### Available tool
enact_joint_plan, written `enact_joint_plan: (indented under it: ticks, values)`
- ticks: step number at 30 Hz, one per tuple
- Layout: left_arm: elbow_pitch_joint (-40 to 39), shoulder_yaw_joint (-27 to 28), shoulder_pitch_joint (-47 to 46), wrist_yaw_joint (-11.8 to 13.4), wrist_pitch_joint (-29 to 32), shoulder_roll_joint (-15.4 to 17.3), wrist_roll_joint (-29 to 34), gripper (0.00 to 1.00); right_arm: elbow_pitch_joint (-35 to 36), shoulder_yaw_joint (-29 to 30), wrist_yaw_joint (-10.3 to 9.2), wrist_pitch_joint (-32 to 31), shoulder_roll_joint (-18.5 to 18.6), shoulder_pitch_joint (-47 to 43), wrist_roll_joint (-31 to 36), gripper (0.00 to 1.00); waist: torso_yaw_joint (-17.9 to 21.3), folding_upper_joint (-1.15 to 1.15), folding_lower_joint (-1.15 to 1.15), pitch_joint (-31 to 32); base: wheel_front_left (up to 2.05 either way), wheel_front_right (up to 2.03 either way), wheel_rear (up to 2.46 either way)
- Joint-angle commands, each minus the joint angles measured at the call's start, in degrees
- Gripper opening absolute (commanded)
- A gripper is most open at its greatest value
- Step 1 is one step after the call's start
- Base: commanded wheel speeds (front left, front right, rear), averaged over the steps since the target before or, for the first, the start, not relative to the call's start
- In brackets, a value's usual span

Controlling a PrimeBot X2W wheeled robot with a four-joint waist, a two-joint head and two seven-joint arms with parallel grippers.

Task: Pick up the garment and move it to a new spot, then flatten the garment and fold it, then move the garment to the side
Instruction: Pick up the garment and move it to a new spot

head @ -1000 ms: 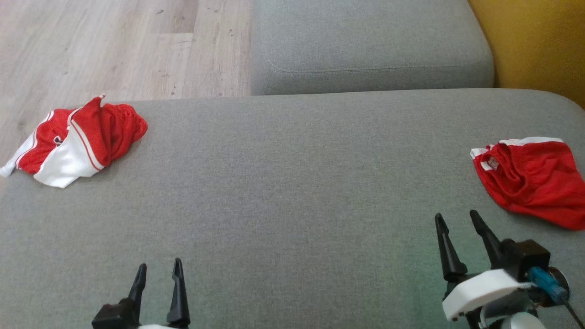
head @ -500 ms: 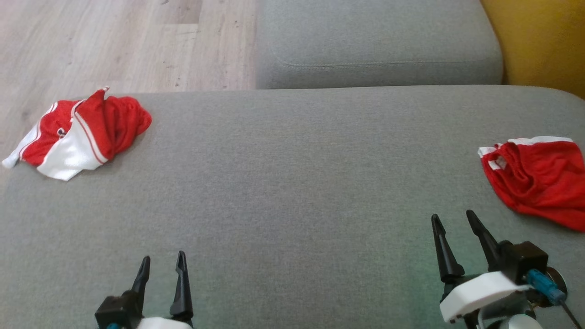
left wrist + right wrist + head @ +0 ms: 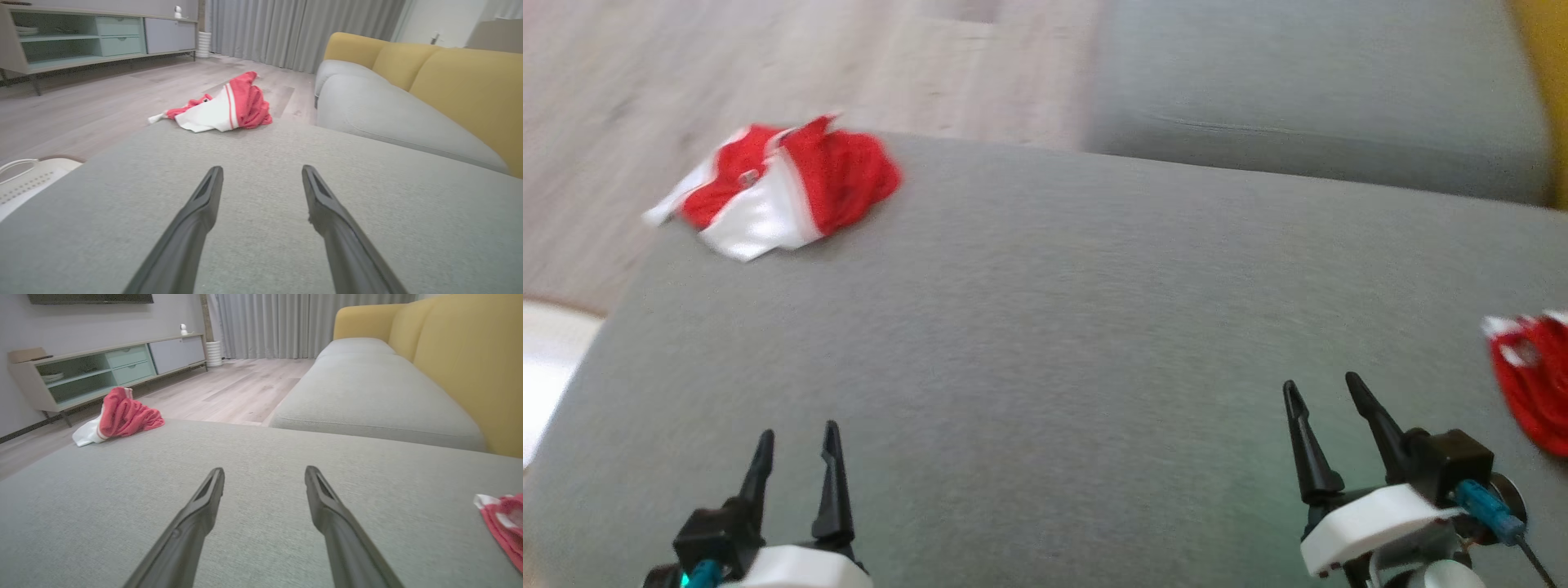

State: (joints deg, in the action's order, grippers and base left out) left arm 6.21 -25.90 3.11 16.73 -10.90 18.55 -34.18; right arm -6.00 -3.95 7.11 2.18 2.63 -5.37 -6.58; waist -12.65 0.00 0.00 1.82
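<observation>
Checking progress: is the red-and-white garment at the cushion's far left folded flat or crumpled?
Crumpled: the garment lies bunched in a heap, one end peaking upward.

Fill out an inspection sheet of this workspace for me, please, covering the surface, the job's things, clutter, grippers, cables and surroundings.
Surface: grey seat cushion, flat and smooth.
Job's things: crumpled red-and-white garment at the cushion's far left corner; second red garment at the right edge, cut off by the head view.
Clutter: nothing seen.
Grippers: left gripper and right gripper both open, fingers spread, holding nothing, over the near part of the cushion, apart from both garments.
Cables: thin dark wire running from a blue connector on the right wrist.
Surroundings: wooden floor, yellow sofa back, low sideboard, grey curtains.
</observation>
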Motion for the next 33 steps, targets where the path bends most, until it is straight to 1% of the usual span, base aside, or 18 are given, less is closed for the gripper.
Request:
enact_joint_plan:
  ticks: [1,2,3,10,13,19,23,25,28,33]
  values:
    - [-2.2,2.7,-3.1,0.6,-0.4,1.6,0.6,1.00,2.0,-1.7,0.37,0.4,0.2,2.2,-0.3,1.00,-5.5,0.00,0.00,-0.1,0.00,0.00,0.00]
    - [-2.4,2.8,-3.1,0.6,-0.4,1.8,0.6,1.00,2.0,-1.7,0.37,0.5,0.2,2.2,-0.3,1.00,-6.9,0.00,0.00,-0.2,0.00,0.00,0.00]
    - [-2.4,2.8,-3.1,0.6,-0.4,1.8,0.6,1.00,2.0,-1.7,0.37,0.5,0.2,2.2,-0.3,1.00,-6.9,0.00,0.00,-0.2,0.00,0.00,0.00]
    - [-3.9,4.0,-2.4,1.3,-0.4,3.0,0.2,1.00,1.5,-2.4,0.37,0.9,0.2,2.7,-0.6,1.00,-14.9,0.00,0.00,-0.3,0.00,0.00,0.00]
    - [-4.5,4.4,-2.2,1.5,-0.5,3.2,-0.1,1.00,1.4,-2.8,0.37,0.9,0.2,3.1,-0.5,1.00,-16.2,0.00,0.00,-0.4,0.00,0.00,0.00]
    - [-6.0,5.0,-1.7,1.9,-0.7,3.7,-0.3,1.00,1.7,-3.2,0.37,0.3,0.2,4.0,-0.2,1.00,-16.7,0.00,0.00,-0.9,0.00,0.00,0.00]
    - [-8.0,6.5,-3.4,1.8,-0.6,5.4,-0.2,1.00,3.1,-2.4,0.37,-0.3,0.2,4.1,0.4,1.00,-16.6,0.00,0.00,-2.0,0.00,0.00,0.00]
    - [-9.8,7.7,-5.2,1.9,-0.2,7.0,0.1,1.00,4.5,-1.9,0.37,-1.1,0.2,4.8,1.3,1.00,-15.9,0.00,0.00,-3.7,0.00,0.00,0.00]
    - [-12.0,10.2,-9.7,1.2,1.2,10.2,0.2,1.00,6.8,-1.1,0.37,-2.7,0.2,6.6,3.1,1.00,-14.4,0.00,0.00,-6.9,0.00,0.00,0.00]
    - [-12.9,13.6,-21.7,-1.2,5.2,17.5,1.8,1.00,11.2,-0.7,0.37,-5.8,0.2,10.9,6.9,1.00,-10.8,0.00,0.00,-13.9,0.00,0.00,0.00]
